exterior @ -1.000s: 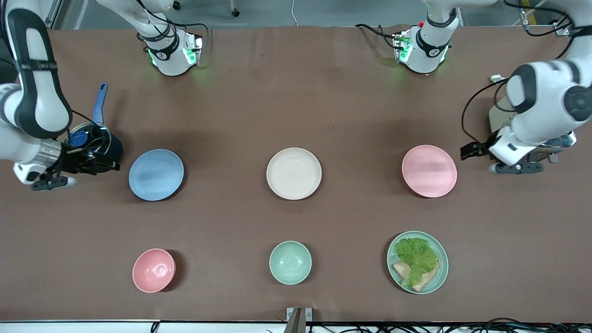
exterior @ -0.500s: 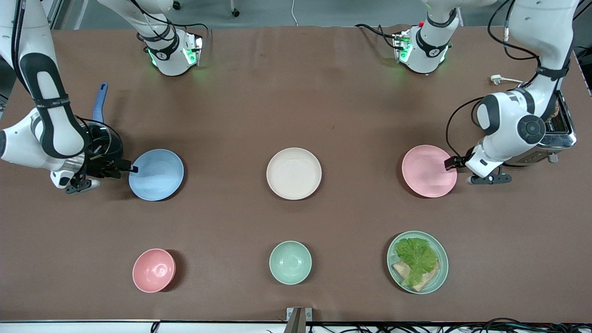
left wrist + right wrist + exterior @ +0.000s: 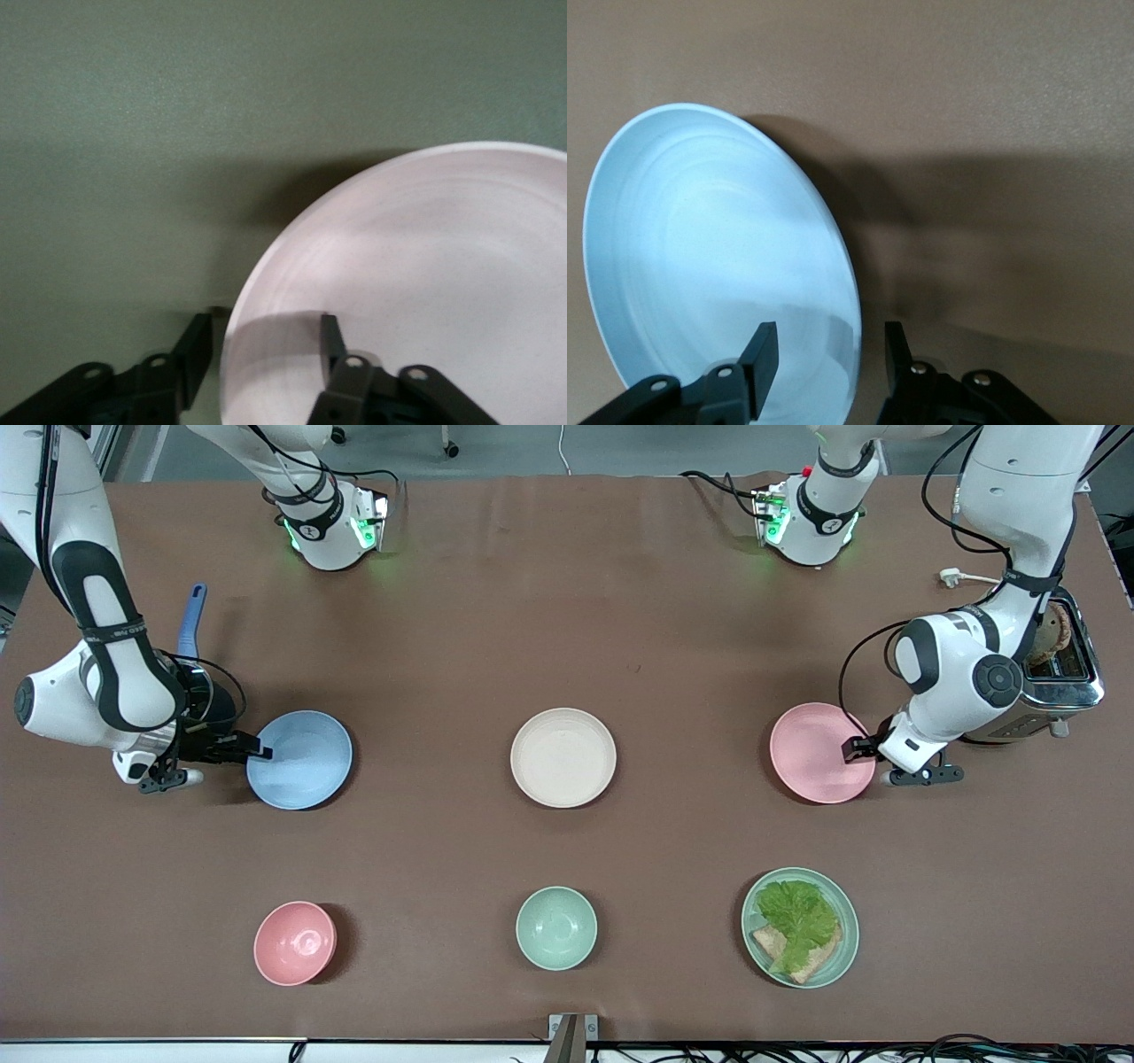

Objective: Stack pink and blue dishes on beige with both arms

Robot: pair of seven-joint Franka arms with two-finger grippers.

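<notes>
The pale pink plate lies toward the left arm's end of the table, the pale blue plate toward the right arm's end, and the cream-beige plate between them. My left gripper is open and straddles the pink plate's rim, one finger over the dish and one outside. My right gripper is open too, its jaws astride the blue plate's rim. In the wrist views the left gripper and right gripper both show the rim between their fingers with gaps either side.
A small pink bowl, a pale green bowl and a green plate with lettuce and toast lie nearer the front camera. A toaster stands beside the left arm; a dark pot with a blue handle beside the right arm.
Both arms have swung in toward their plates. The left gripper came from beside the toaster onto the pink rim, the right gripper from beside the pot onto the blue rim.
</notes>
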